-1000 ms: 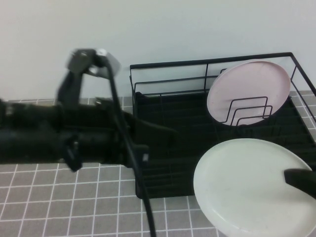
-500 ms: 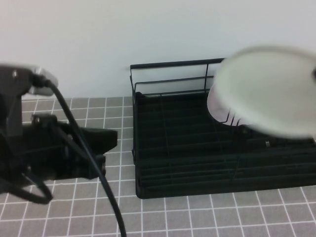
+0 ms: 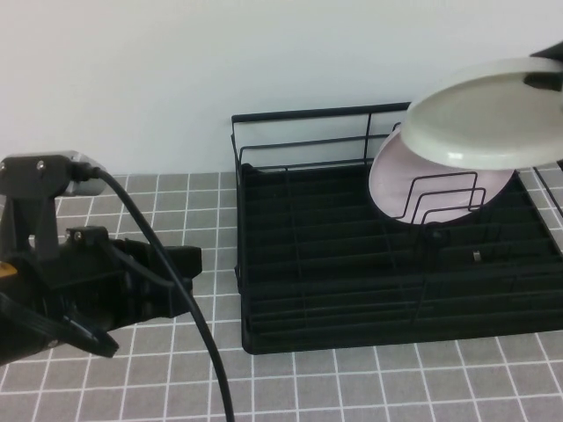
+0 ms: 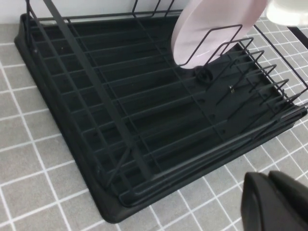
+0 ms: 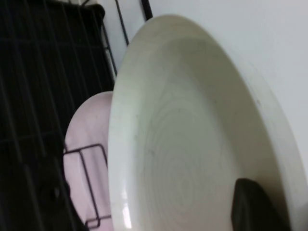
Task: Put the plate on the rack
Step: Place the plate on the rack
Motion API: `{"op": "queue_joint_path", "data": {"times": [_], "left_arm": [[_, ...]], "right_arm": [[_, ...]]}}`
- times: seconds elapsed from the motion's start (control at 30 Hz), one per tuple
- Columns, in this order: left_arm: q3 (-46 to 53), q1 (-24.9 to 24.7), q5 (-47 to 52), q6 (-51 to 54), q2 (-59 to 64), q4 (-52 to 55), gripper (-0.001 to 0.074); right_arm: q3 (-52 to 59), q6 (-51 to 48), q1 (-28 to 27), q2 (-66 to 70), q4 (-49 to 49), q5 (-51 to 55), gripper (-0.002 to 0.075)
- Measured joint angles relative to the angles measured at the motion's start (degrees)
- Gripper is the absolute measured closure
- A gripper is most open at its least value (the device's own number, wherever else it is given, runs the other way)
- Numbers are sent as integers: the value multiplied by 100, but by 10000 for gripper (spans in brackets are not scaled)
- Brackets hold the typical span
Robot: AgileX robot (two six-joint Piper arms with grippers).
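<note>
Plate: the white plate [image 3: 486,112] hangs nearly flat in the air above the rack [image 3: 387,255], at 2 o'clock of the worktop [image 3: 106,378] – higher than half a second ago.
Right claw: right claw [image 3: 550,77] clamped on the plate's rim.
Left claw: left claw [image 4: 274,202] at 8 o'clock, pulled back leftward; closed.
Progress: lifted and carried; tilting and slotting beside the pink plate [image 3: 413,180] remain.
</note>
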Motion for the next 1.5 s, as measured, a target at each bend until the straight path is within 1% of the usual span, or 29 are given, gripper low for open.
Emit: {"op": "queue_joint_path", "data": {"times": [0.07, 0.2, 0.33, 0.6, 0.73, 0.8, 0.83, 0.9, 1.03, 1.1, 1.17, 1.3, 1.4, 1.5], "left_arm": [[0, 0, 0, 41, 0, 36, 736], [0, 0, 0, 120, 0, 102, 736], [0, 0, -22, 309, 0, 115, 736], [0, 0, -66, 366, 0, 115, 736], [0, 0, -66, 441, 0, 115, 736], [0, 0, -66, 481, 0, 115, 736], [0, 0, -79, 538, 0, 115, 736], [0, 0, -105, 694, 0, 115, 736], [0, 0, -179, 809, 0, 115, 736], [0, 0, -191, 817, 0, 115, 736], [0, 0, -191, 817, 0, 115, 736], [0, 0, -191, 817, 0, 115, 736], [0, 0, -176, 817, 0, 115, 736], [0, 0, -96, 817, 0, -39, 736]], "right_arm": [[-128, -89, 0, 226, 40, 131, 729], [-167, -1261, 0, 590, 332, 301, 729], [-167, -1794, 0, 833, 593, 131, 729], [-167, -1897, 0, 1322, 647, 5, 729], [-157, -1897, 26, 1626, 841, -47, 724], [-157, -1898, 67, 1748, 785, -205, 693], [-157, -1898, 80, 1805, 774, -272, 661], [-157, -1831, 107, 1901, 774, -430, 578], [-157, -1792, 130, 1956, 786, -464, 339], [-157, -1804, 130, 1956, 786, -475, 272], [-157, -1805, 130, 1956, 786, -484, 254], [-157, -1738, 130, 1881, 919, -270, 255], [-157, -1738, 130, 1760, 1270, -205, 255], [-157, -1748, 130, 1630, 1798, -371, 255]]}}
